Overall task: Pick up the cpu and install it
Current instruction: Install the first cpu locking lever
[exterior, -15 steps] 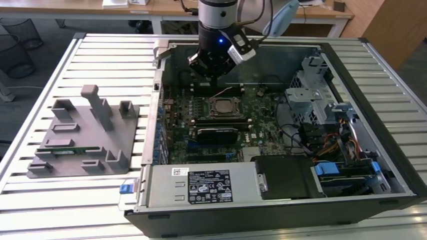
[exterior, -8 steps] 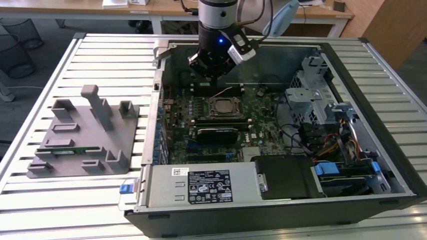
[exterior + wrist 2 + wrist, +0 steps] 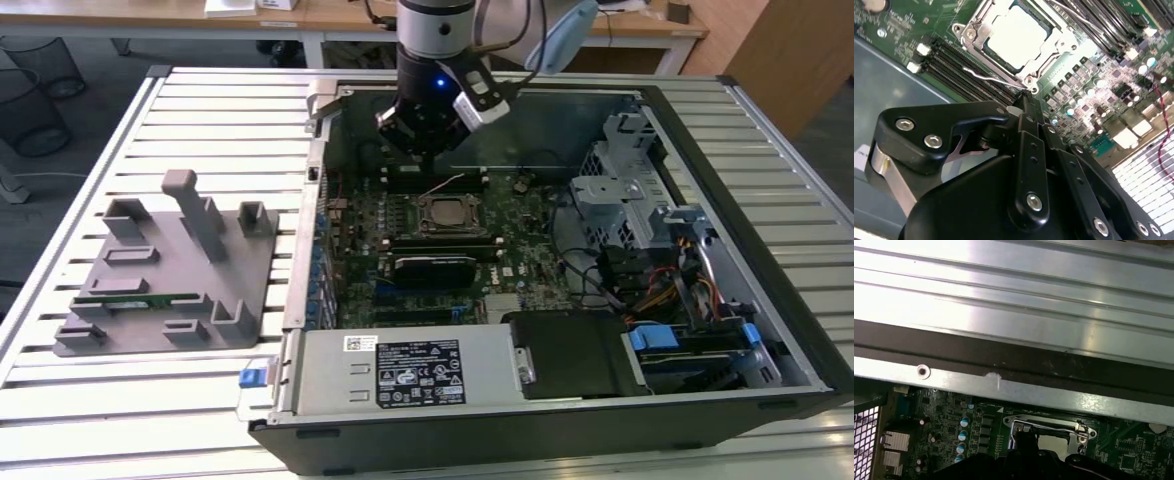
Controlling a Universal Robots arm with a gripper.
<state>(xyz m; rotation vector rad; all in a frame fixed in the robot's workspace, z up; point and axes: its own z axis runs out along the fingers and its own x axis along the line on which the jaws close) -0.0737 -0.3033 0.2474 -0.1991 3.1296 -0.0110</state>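
The cpu [image 3: 1016,37] sits in the motherboard socket [image 3: 1009,42], its silver top showing inside the metal frame; in the exterior view it lies mid-board [image 3: 445,214] within the open computer case [image 3: 787,330]. The hand [image 3: 1023,100] hangs just above the socket's edge with its fingers brought together on nothing. On the desk [image 3: 200,100], at the exterior view's left, stands a grey parts holder [image 3: 167,275].

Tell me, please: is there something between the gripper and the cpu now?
Nothing visible stands between them. In the second wrist view the cpu already lies in the socket on the motherboard, its silver top uncovered, and the gripper is just beside the socket's corner.
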